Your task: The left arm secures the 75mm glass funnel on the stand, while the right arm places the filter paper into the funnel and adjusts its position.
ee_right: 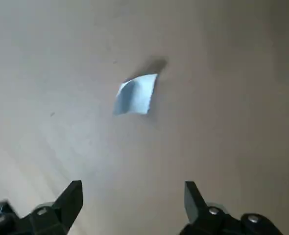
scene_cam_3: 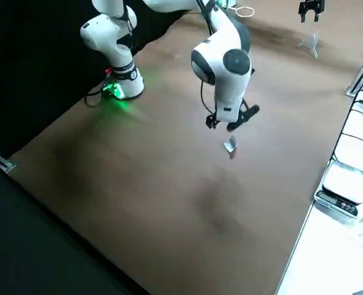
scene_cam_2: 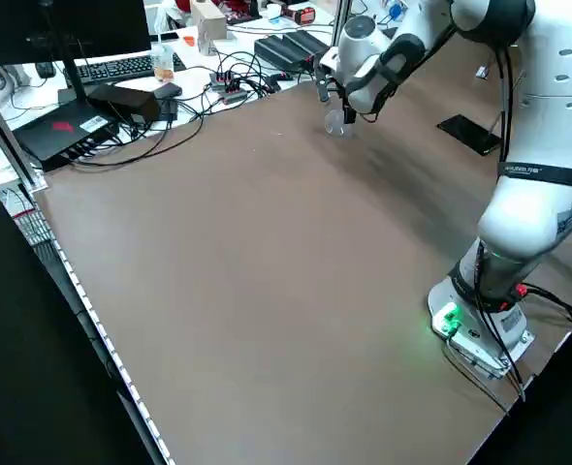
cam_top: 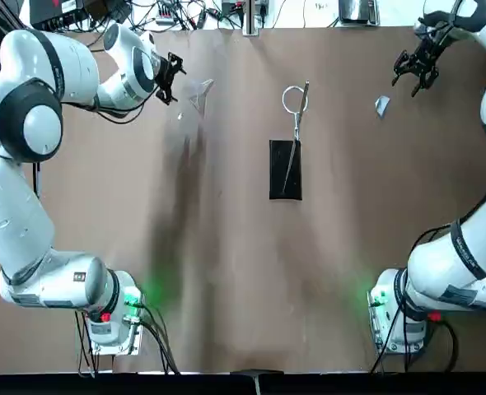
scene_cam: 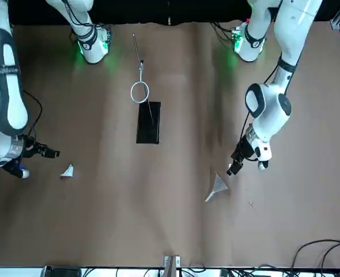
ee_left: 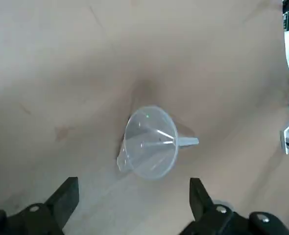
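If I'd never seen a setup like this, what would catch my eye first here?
Probably the two big white robot arms, the left arm and the right arm, reaching over a wide brown table from bases that glow green. After that, perhaps the stand with its wire ring in the middle. Smaller surprises are the clear glass funnel near the left gripper and the folded filter paper near the right gripper.
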Tool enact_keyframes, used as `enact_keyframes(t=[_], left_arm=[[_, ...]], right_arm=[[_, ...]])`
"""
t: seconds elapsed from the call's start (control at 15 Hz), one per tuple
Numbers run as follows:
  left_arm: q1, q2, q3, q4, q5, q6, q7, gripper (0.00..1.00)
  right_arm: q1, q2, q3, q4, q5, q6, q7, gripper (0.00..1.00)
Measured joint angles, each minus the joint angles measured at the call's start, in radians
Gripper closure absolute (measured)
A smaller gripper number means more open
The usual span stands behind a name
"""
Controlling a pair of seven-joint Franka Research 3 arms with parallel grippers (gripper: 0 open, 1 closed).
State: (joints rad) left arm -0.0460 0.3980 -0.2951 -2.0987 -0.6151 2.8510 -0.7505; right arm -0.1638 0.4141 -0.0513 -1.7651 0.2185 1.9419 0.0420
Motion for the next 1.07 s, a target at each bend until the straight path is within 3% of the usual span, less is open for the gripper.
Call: enact_keyframes(t=[0.27,0.33,0.73,1.07], left_arm=[[-0.004,0.064,0.0,0.062,0.0,0.0,0.054,0.0],[-0.01,0.105,-0.001,0.115,0.0,0.0,0.054,0.0],[-0.018,0.195,-0.003,0.222,0.0,0.0,0.054,0.0],[-0.029,0.245,-0.003,0.279,0.0,0.0,0.054,0.04]], right_arm=[[-0.013,0.064,0.003,0.001,0.007,0.117,0.132,0.1],[-0.01,0.094,0.01,0.005,0.01,0.164,0.233,0.12],[0.013,0.153,0.019,0.052,0.025,0.18,0.376,0.22],[0.025,0.192,0.02,0.065,0.157,0.215,0.385,0.37]])
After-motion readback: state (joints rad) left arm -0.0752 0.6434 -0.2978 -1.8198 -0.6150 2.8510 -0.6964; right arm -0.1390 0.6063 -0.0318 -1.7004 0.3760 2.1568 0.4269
